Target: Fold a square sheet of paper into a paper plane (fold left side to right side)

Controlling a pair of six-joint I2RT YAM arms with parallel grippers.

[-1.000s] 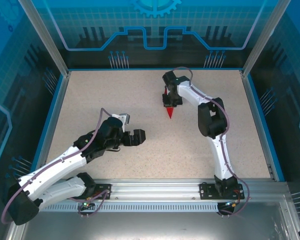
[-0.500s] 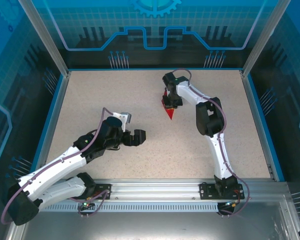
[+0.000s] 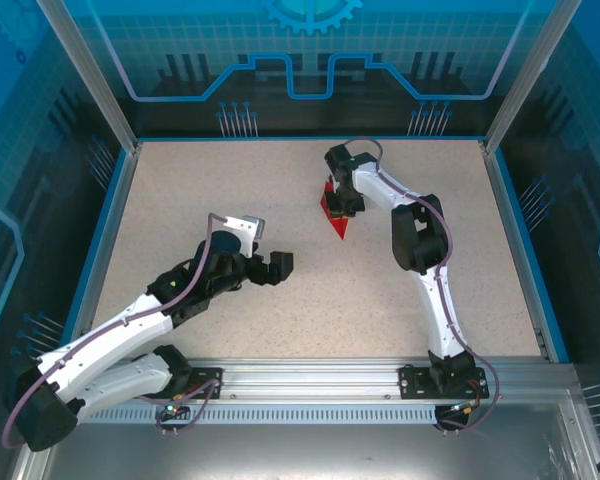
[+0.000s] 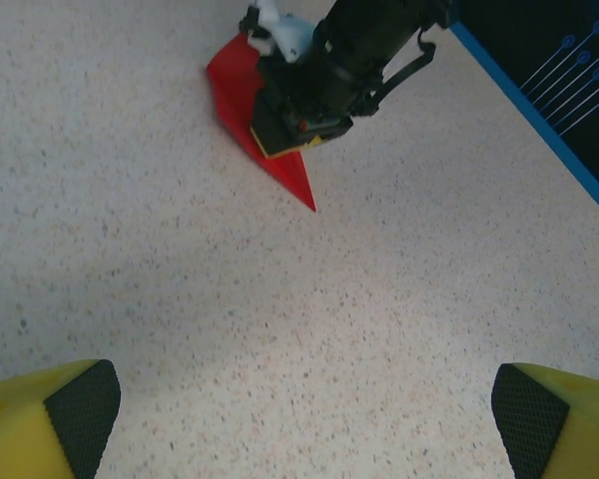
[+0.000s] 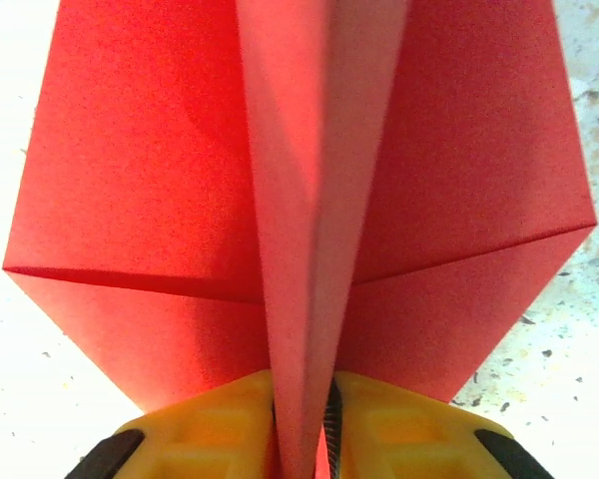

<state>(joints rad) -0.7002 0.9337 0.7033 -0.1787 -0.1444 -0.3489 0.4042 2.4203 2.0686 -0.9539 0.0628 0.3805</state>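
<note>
Translucent blue printed panels (image 3: 430,50) enclose a speckled beige, blue-edged tabletop (image 3: 230,190).

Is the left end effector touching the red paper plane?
No, the left end effector sits apart from the paper plane, with bare table between.

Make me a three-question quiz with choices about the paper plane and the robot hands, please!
1. Where is the paper plane?
A) beside the left arm's base
B) at the right gripper
C) on the metal rail

2. What colour is it?
A) blue
B) green
C) red

3. How is the left gripper?
A) wide open and empty
B) shut on the plane
C) shut on a cup

Answers:
1 B: in the right wrist view the right gripper's fingers pinch its middle fold.
2 C: it is bright red in each view.
3 A: its fingers stand far apart over bare table.
</note>
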